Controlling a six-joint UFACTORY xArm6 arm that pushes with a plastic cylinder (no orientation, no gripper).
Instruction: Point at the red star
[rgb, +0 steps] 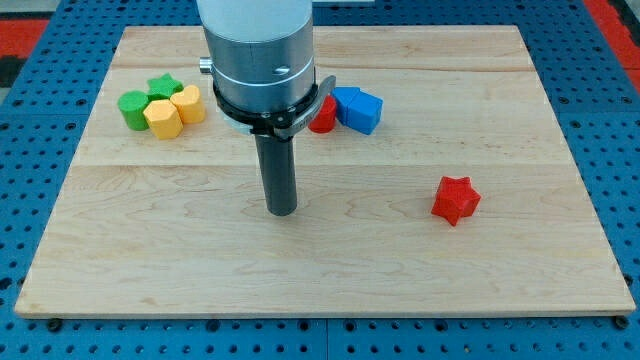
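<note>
The red star (456, 199) lies alone on the wooden board (400, 270), at the view's right, a little below mid-height. My tip (283, 211) is near the middle of the board, well to the left of the red star and apart from it. The rod hangs from a large grey and white cylinder (260, 55) at the view's top, which hides part of the board behind it.
A cluster at the view's upper left holds a green star (162, 86), a green cylinder (132, 108) and two yellow blocks, one hexagonal and one heart-shaped. Right of the cylinder sit a partly hidden red block (323, 115) and blue blocks (358, 108).
</note>
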